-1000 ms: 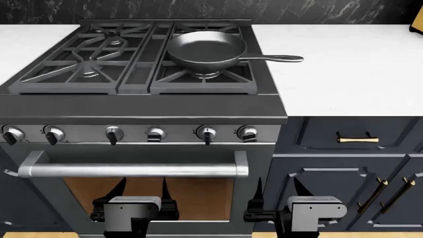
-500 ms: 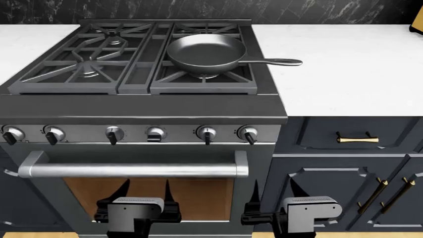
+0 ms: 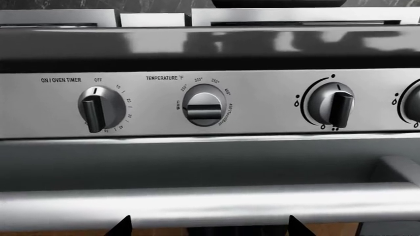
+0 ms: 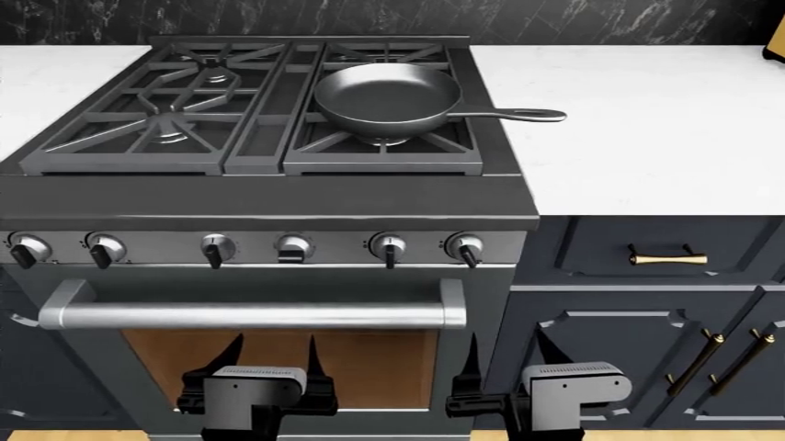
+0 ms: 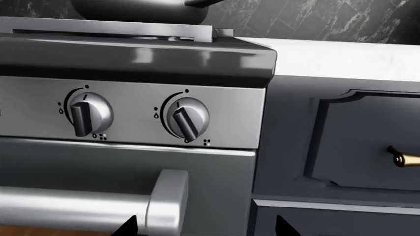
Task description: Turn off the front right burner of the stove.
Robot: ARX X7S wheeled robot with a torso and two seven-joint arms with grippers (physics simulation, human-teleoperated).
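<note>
The stove fills the left of the head view. A dark skillet sits on its right grates. The front right burner peeks out under the skillet's near edge; I see no flame. Six silver knobs line the front panel. The far right knob has its pointer tilted down and to the right. Its neighbour points straight. My left gripper and right gripper are open and empty, low in front of the oven door, well below the knobs.
The steel bar handle crosses the oven door between the grippers and the knobs. The brown oven window lies behind the grippers. Navy cabinets with brass handles stand at the right. White counter flanks the stove.
The far right knob's pointer has gone from lying level to tilted down-right. The skillet's handle sits slightly lower in view. The view has shifted a little; the right gripper has drifted slightly left.
</note>
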